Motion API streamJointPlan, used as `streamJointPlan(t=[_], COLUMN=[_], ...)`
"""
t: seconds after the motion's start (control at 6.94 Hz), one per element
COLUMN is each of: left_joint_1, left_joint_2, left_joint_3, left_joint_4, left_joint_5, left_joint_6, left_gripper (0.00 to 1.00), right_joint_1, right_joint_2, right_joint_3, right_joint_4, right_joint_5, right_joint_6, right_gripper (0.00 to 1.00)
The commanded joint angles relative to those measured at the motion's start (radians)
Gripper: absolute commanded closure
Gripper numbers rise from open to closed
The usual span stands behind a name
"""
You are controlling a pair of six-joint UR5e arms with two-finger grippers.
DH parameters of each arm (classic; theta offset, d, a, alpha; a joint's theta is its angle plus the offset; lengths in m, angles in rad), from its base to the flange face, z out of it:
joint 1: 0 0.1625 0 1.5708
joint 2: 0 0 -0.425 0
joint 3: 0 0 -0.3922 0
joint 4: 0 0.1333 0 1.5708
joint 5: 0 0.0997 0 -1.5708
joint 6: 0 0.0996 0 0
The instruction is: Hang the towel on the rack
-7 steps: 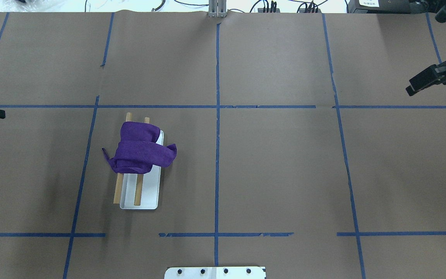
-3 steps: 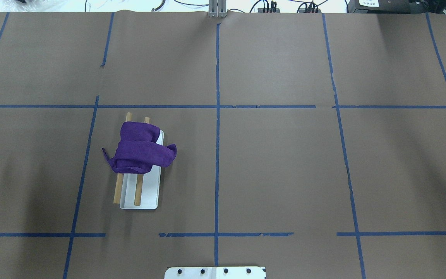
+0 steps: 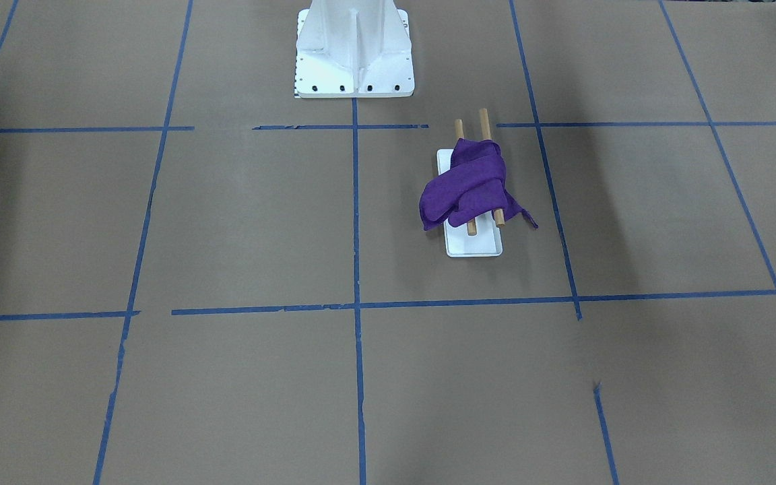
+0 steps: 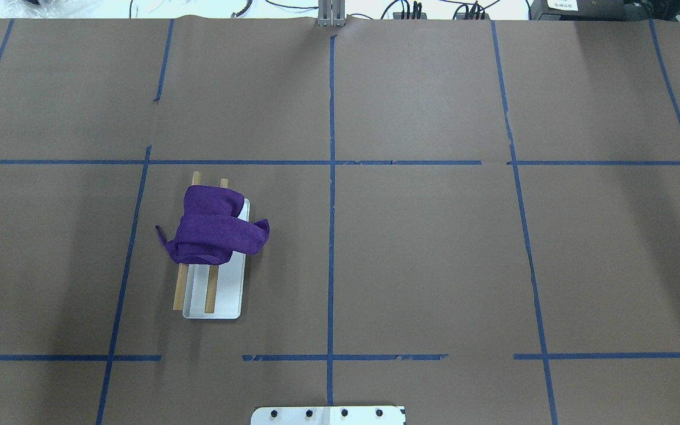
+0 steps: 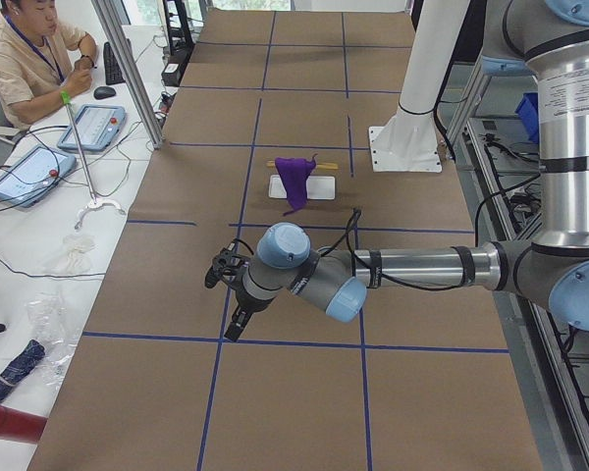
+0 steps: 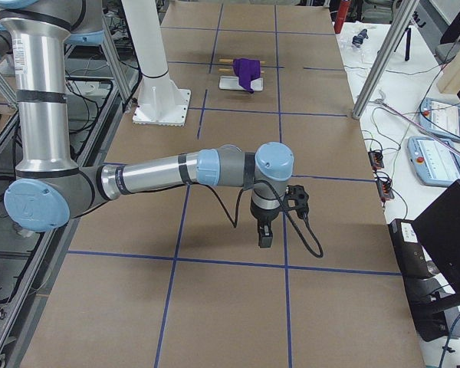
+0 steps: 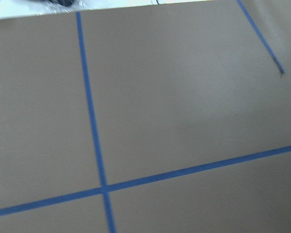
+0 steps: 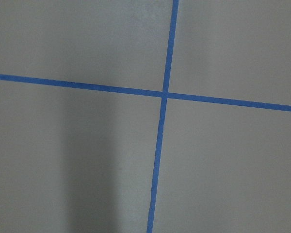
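Towel (image 4: pixel 213 227), purple and bunched, lies draped across both wooden rods of the rack (image 4: pixel 225 292), which stands on the table (image 4: pixel 434 248) on the robot's left of the centre tape line, in the middle row of taped squares. The rack's long axis runs away from the robot, tilted slightly so its far end leans toward the centre line. In the overhead view its rods show bare for a long stretch at the near end and for only short stubs at the far end. The towel's own long axis lies crosswise to the rods: one pointed corner sticks out past the rack on the robot's left, and a rounded fold overhangs the white base on the other side. From the table's left end, part of the towel (image 5: pixel 294 179) hangs down below the rods.

The left gripper (image 5: pixel 231 304) hovers above the brown paper near the table's left end, well apart from the rack. The right gripper (image 6: pixel 264 230) hangs above the paper toward the right end, fingers pointing down. Neither has hold of the towel. Only the side views show them, so I cannot tell how far apart the fingers stand. The right wrist camera sees only paper and blue tape; the left also sees some of the white surface past the paper's edge.
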Motion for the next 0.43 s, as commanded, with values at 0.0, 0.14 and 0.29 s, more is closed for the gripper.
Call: streamJointPlan(t=[0.0, 0.14, 0.29], left_joint_1=[-0.01, -0.008, 0.001], left_joint_2=[0.0, -0.003, -0.003], left_joint_3=[-0.041, -0.043, -0.063], left_joint_4=[0.289, 0.369, 0.4], left_joint_5=[-0.084, -0.177, -0.18], left_joint_6=[0.024, 0.024, 0.024], left_gripper=[0.0, 0.0, 0.0], right_joint_1=[0.025, 0.023, 0.022], right_joint_2=[0.007, 0.01, 0.008], right_joint_3=[-0.005, -0.005, 0.0], right_joint_4=[-0.001, -0.002, -0.002], right_joint_5=[-0.026, -0.055, -0.055], right_joint_6=[0.002, 0.003, 0.006], right_gripper=[0.0, 0.0, 0.0])
